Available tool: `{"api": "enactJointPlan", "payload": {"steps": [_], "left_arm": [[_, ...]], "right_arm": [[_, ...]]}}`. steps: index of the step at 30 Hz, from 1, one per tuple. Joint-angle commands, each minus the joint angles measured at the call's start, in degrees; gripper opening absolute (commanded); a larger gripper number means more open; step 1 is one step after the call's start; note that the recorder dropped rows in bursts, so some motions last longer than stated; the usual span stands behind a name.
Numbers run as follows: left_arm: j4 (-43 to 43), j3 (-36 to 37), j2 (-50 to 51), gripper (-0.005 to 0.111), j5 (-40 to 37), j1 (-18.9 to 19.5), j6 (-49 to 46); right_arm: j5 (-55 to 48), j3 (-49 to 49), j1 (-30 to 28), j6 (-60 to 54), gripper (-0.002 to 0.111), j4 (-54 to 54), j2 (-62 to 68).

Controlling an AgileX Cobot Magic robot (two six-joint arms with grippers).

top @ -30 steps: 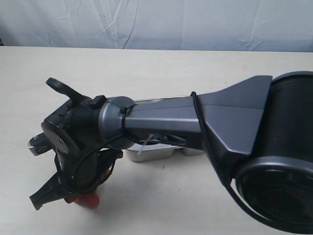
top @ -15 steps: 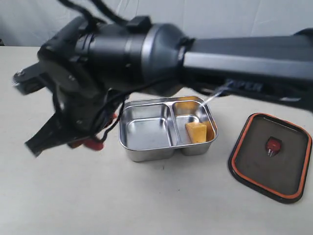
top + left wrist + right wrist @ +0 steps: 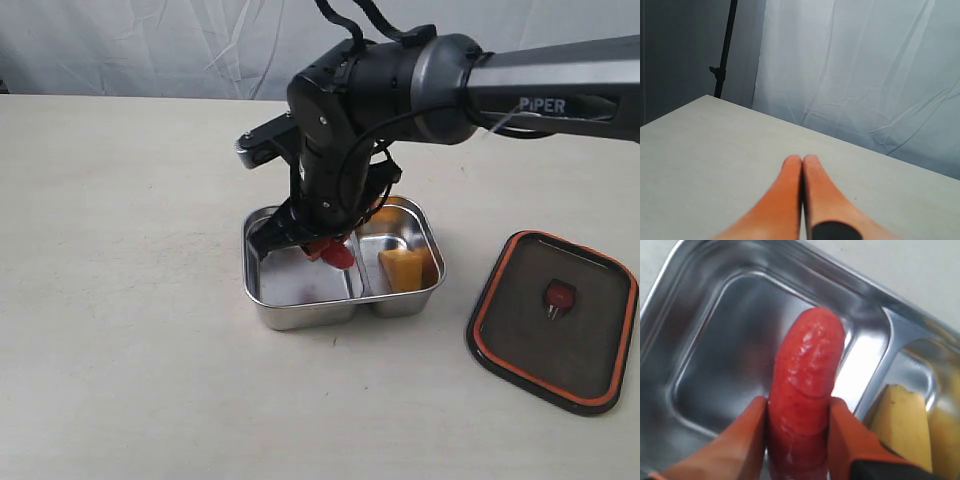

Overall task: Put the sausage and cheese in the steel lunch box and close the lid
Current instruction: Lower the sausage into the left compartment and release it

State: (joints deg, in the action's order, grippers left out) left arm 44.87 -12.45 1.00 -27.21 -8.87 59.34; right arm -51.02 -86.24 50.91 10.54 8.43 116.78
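My right gripper (image 3: 325,245) (image 3: 797,407) is shut on the red sausage (image 3: 807,370) (image 3: 335,253) and hangs over the steel lunch box (image 3: 300,315), above its larger, bare compartment (image 3: 735,355) beside the divider. The yellow cheese (image 3: 402,268) (image 3: 902,425) lies in the smaller compartment. On the table to the box's right the dark lid (image 3: 555,318) with its orange rim rests flat. The left gripper (image 3: 802,161) is shut with nothing between its orange fingers, above bare table; the exterior view does not show it.
The pale table (image 3: 130,380) stretches around the box. A white curtain (image 3: 150,45) backs the far edge. A dark stand pole (image 3: 725,55) rises beyond the table in the left wrist view. The right arm (image 3: 520,85) reaches in from the right.
The right arm has swung from the table left of the box, where it filled the view, rightward and away, carrying the sausage over the box's larger compartment.
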Motion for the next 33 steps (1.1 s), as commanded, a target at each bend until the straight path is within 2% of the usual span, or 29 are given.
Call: {"api": "enactJointPlan", "payload": {"steps": [1,4,6,10,13,16,18,22,26,33], "left_arm": [[1.8,0.3,-0.3,0.000,-0.2,-0.4,-0.4],[2.1,0.3,-0.3,0.000,0.1,-0.4,-3.1],[-0.8,0.3,-0.3,0.000,0.3,-0.4,-7.9],[-21.2,0.3,-0.3,0.000,0.3,-0.4,-34.8],[-30.9,0.3,-0.3,0.000,1.2,-0.4,-45.5],[-33.0,0.5,-0.3,0.000,3.1,-0.4,-46.3],[-33.4,1.2,-0.3,0.000,5.2,-0.4,-46.6],[-36.5,4.7,-0.3,0.000,9.7,-0.4,-50.5],[-39.3,6.7,-0.3,0.000,9.8,-0.4,-54.6],[-44.0,8.7,-0.3,0.000,10.4,-0.4,-58.5]], "right_arm": [[5.5,0.4,-0.9,-1.3,0.000,0.7,1.7],[6.9,0.4,-0.9,-1.7,0.000,0.7,3.1],[6.9,0.4,-0.9,-1.8,0.000,0.7,4.0],[6.6,0.4,-0.9,-1.8,0.007,0.7,4.9],[6.6,0.3,-0.9,-1.7,0.027,0.7,4.9],[6.3,0.3,-0.9,-1.7,0.052,-0.1,4.8],[6.0,0.3,-0.9,-1.6,0.062,-0.4,4.7],[5.2,0.3,-0.9,-1.6,0.062,-2.5,3.0],[1.3,0.3,-0.9,-1.6,0.060,-2.5,-1.2],[-8.5,3.0,-0.9,-1.9,0.036,2.3,-13.7]]}}
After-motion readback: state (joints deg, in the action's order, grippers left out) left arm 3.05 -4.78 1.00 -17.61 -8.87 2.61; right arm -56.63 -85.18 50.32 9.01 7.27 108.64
